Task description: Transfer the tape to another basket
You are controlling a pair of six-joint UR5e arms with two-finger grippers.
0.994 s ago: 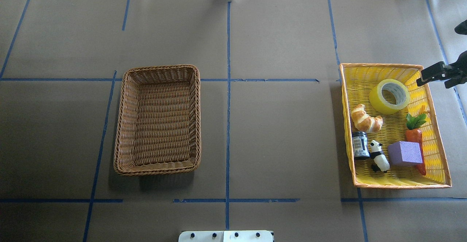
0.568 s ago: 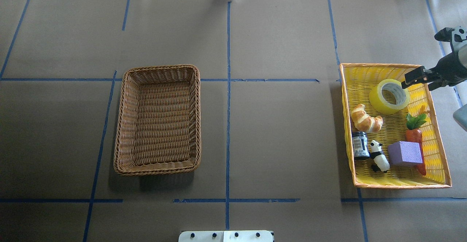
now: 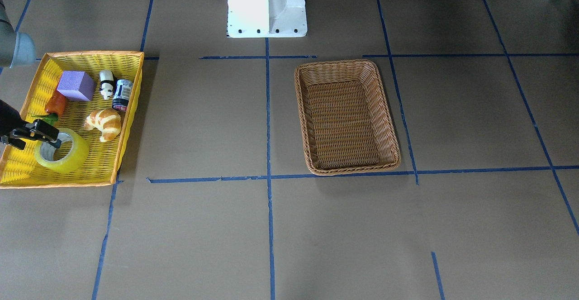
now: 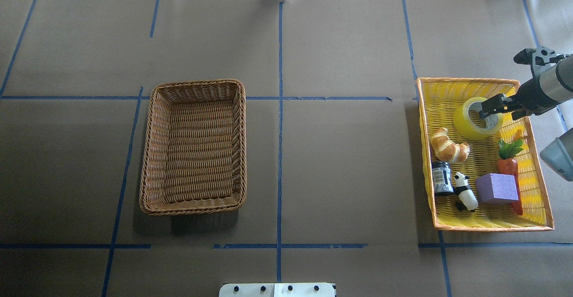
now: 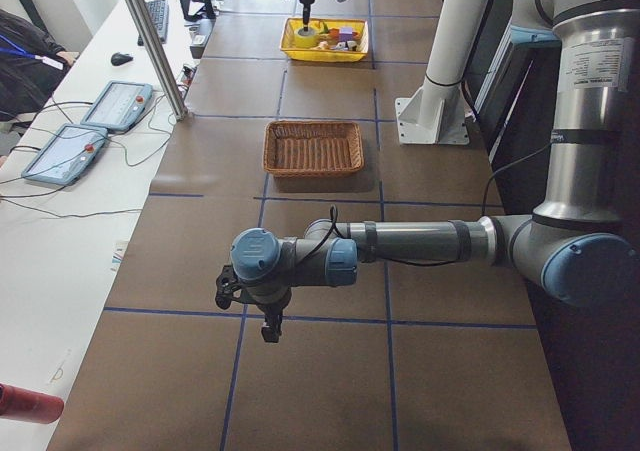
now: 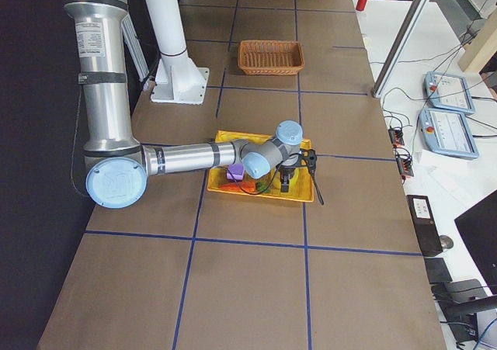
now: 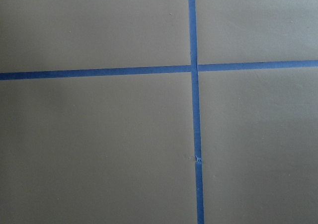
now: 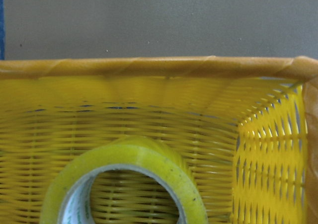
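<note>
The yellow tape roll lies in the far end of a yellow tray, leaning a little, its white core facing up. It also shows in the front view and fills the bottom of the right wrist view. My right gripper hovers over the roll's far-right edge and looks open and empty, with one finger over the core hole. The brown wicker basket stands empty at the table's left-centre. My left gripper hangs high over bare table far to the left; I cannot tell its state.
The yellow tray also holds a croissant, a dark can, a panda figure, a purple block and a carrot. Blue tape lines cross the brown table. The robot's white base stands at the near edge.
My right gripper has moved left from the tray's far-right corner to over the tape roll. The tape and the baskets have not moved.
</note>
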